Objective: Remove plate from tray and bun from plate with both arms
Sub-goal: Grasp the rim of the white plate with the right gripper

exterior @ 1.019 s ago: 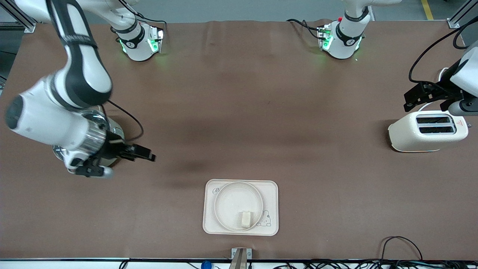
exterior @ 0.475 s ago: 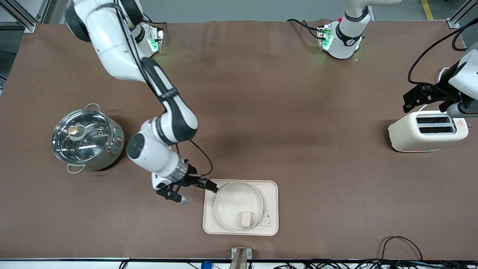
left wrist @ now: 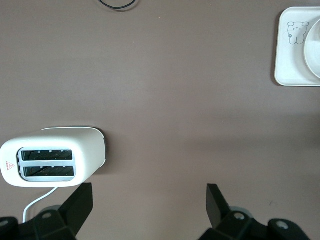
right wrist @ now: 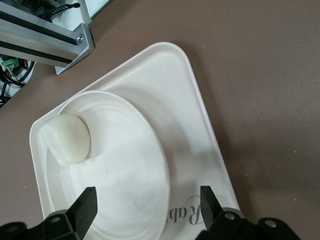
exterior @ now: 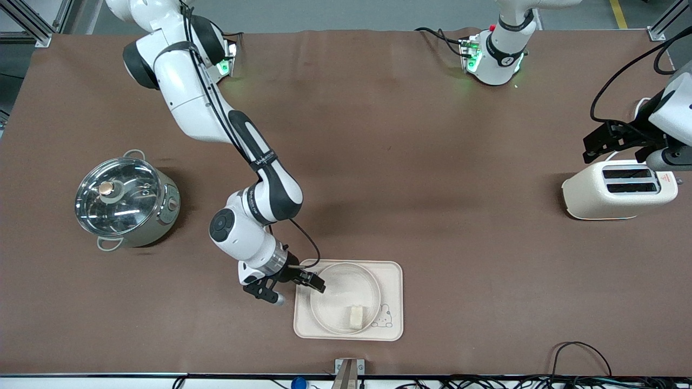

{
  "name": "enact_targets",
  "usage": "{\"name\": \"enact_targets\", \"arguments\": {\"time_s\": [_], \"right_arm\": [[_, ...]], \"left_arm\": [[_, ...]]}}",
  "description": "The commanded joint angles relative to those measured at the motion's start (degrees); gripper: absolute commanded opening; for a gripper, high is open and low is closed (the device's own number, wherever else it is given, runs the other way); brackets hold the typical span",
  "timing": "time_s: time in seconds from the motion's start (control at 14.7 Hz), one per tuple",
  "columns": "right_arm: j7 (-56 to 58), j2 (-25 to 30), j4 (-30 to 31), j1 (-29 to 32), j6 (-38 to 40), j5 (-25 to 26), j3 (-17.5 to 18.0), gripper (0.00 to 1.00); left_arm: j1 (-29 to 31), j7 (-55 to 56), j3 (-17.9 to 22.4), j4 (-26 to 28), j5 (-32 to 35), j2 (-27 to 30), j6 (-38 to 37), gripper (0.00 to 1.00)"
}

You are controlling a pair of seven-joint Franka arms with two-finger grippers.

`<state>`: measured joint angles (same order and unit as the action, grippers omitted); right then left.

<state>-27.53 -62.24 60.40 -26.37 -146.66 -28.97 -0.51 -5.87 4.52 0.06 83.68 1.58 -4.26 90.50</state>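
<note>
We see the right gripper [exterior: 315, 282] with fingers apart over the rim of the plate [exterior: 335, 281], low centre of frame. The bun [exterior: 356, 316] sits in the plate. The left gripper [exterior: 594, 145] waits, fingers spread, above the toaster [exterior: 589, 194].

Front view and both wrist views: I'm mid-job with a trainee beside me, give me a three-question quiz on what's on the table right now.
1. True or false: the bun lies on the plate.
2. The right gripper is over: A) the pot; B) the plate's rim, at the tray; C) the toaster.
3. Fill in: the left gripper waits beside the ____.

Key: 1 true. 2 B, fingers open astride the rim. 3 toaster; its fingers are open, holding nothing.
</note>
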Motion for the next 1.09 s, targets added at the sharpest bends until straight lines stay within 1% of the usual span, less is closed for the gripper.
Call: {"name": "enact_targets", "arguments": {"time_s": [0.0,0.07,0.2,0.34,0.41,0.48,0.61,0.68,0.75,0.81,0.88,1.02], "right_arm": [[0.5,-2.2,-2.1,-0.3,-0.5,0.0,-0.5,0.68],[1.8,-2.8,-2.1,-0.3,-1.9,0.5,-0.4,0.61],[4.7,-4.2,-2.1,-0.3,-2.8,0.6,-0.4,0.52],[5.0,-4.5,-2.1,-0.3,-3.6,0.6,-0.4,0.4],[5.0,-4.5,-2.1,-0.3,-3.6,0.6,-0.4,0.37],[5.1,-4.5,-2.2,-0.3,-3.6,0.6,-0.4,0.37],[5.7,-4.5,-2.2,-0.3,-3.6,0.6,-0.4,0.31],[6.2,-4.5,-2.3,-0.3,-3.6,0.6,-0.4,0.24],[6.1,-4.5,-2.3,-0.3,-3.7,0.6,-0.4,0.14],[6.0,-4.5,-2.3,-0.3,-3.9,0.6,-0.4,0.06],[6.1,-4.5,-2.3,-0.4,-4.9,0.6,-0.3,0.03],[6.2,-4.5,-2.3,-1.0,-5.7,0.6,-0.3,0.01]], "left_arm": [[-0.1,-0.7,0.2,-1.2,0.1,-0.4,-1.0,1.0],[-0.1,-0.8,0.2,-1.1,0.1,-0.4,-1.0,1.0],[-0.1,-0.8,0.2,-1.1,0.1,-0.4,-1.0,1.0],[0.0,-0.8,0.2,-1.2,0.0,-0.4,-1.0,1.0],[0.0,-0.8,0.2,-1.2,0.0,-0.4,-1.0,1.0],[-0.1,-0.8,0.3,-1.1,-0.1,-0.4,-1.0,1.0],[-0.1,-0.8,0.2,-1.2,-0.1,-0.4,-1.0,1.0],[-0.1,-0.8,0.2,-1.1,-0.1,-0.4,-1.0,1.0],[-0.1,-0.8,0.2,-1.2,-0.2,-0.4,-1.0,1.0],[-0.1,-0.8,0.3,-1.2,-0.2,-0.4,-1.0,1.0],[0.0,-0.8,0.3,-1.2,-0.2,-0.4,-1.0,1.0],[0.0,-0.8,0.2,-1.2,-0.2,-0.4,-1.0,1.0]]}}
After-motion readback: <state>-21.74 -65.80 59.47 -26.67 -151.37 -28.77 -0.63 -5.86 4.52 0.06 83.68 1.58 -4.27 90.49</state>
